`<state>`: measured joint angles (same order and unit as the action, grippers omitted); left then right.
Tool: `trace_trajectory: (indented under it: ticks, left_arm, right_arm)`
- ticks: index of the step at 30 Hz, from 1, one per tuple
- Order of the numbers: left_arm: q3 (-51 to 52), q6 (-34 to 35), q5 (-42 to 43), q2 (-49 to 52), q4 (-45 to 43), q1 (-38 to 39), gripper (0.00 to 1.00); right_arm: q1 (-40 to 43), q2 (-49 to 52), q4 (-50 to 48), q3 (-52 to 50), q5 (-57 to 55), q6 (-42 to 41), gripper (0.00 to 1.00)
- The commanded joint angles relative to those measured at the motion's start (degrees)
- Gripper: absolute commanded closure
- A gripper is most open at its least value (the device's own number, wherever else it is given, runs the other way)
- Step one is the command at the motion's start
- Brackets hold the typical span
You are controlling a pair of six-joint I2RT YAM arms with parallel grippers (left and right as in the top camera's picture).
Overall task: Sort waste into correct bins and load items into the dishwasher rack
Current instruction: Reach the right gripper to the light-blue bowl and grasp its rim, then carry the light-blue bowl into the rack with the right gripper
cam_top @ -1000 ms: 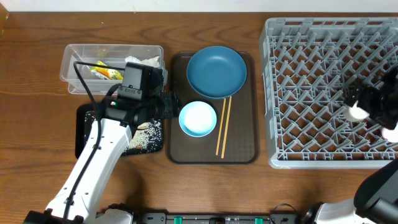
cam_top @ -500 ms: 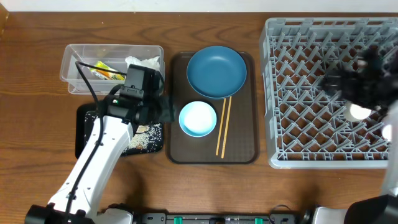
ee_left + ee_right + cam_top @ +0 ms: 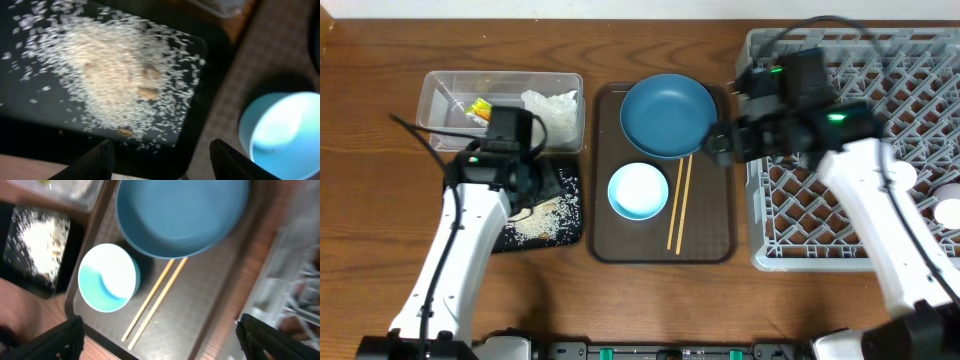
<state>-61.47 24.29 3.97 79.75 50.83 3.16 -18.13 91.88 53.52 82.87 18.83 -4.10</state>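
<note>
On the near half of the brown serving tray (image 3: 610, 245), a light blue bowl (image 3: 638, 190), white inside, is seen upright. A pair of wooden chopsticks (image 3: 678, 205) is laid just to its right, their far ends meeting the near rim of the dark blue plate (image 3: 668, 115), which fills the tray's far half.

Just left of the brown serving tray, a shallow black tray (image 3: 500, 238) is set on the wooden surface (image 3: 380, 230). Whitish rice scraps (image 3: 115, 70) are heaped in its right part, with a few brownish bits among them.

The left pincer (image 3: 161, 145) is held over the black tray with its fingers spread wide and nothing between them (the bowl shows at the right of the wrist view).

Farther back on the left, a clear tub (image 3: 435, 95) is placed, with a yellow-green wrapper (image 3: 478, 108) and crumpled white tissue (image 3: 550, 108) inside.

The right pincer (image 3: 160, 325) is held above the right edge of the brown serving tray, between the plate and the grey rack (image 3: 850, 70). Its fingers are also parted wide and empty.

The rack takes up the whole right side from near to far. Two small pale cups (image 3: 900, 176) are seen among its pegs toward the right, partly hidden by the right arm; their colours cannot be told apart.
</note>
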Motion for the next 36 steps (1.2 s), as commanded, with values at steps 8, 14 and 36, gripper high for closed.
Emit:
trace_trajectory:
  ticks: [8, 14, 36]
  left_arm:
    - [-0.46, 1.09, -1.22, 0.28, 1.22, -3.85, 0.35]
    - [-0.46, 1.09, -1.22, 0.31, 1.2, -3.85, 0.34]
    - [-0.46, 1.11, -1.22, 0.31, 1.2, -3.85, 0.34]
  right_arm:
    - [-10.14, 14.14, -1.68, 0.22, -3.63, -12.94, 0.45]
    - [-13.4, 21.27, -2.73, 0.22, -3.63, -16.57, 0.5]
    - [-2.38, 5.31, -1.79, 2.25, -22.12, -12.31, 0.99]
